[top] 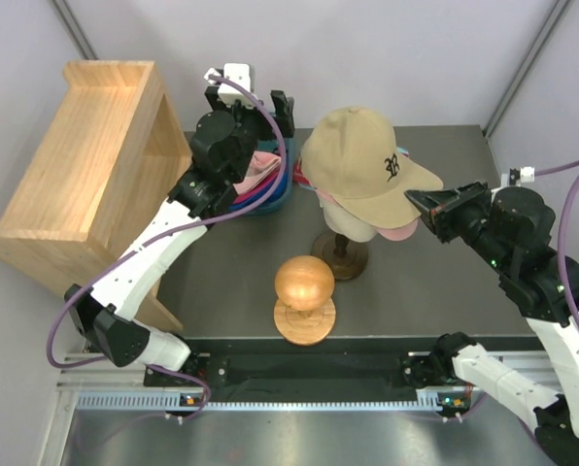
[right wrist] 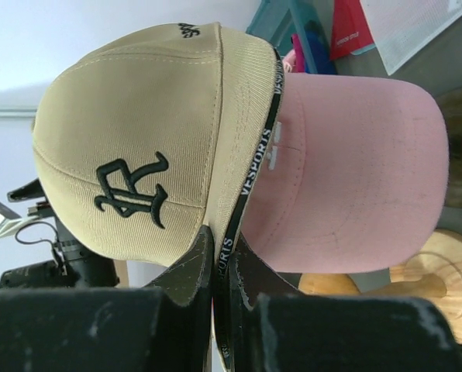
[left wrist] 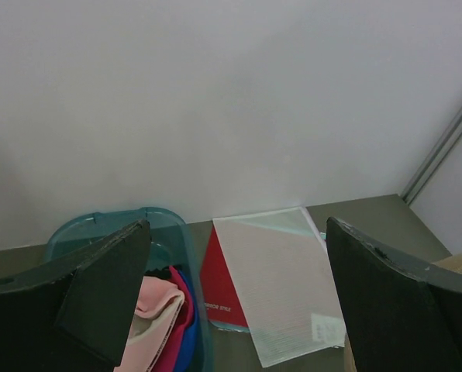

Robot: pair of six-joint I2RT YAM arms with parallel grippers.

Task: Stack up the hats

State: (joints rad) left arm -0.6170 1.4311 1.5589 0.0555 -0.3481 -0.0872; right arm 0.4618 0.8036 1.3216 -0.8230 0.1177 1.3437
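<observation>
Seat the tan cap [top: 362,155] squarely over the light pink cap [right wrist: 347,170] on the mannequin head [top: 353,231], with the brims aligned, before you let go. Your right tool [right wrist: 215,260] is clamped on the tan brim's edge. Your left tool [left wrist: 237,225] hangs spread wide and empty above the teal bin [left wrist: 76,231], which holds folded cloths.

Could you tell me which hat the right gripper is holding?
The tan cap with the black letter: the right gripper pinches its brim, above the pink cap.
</observation>
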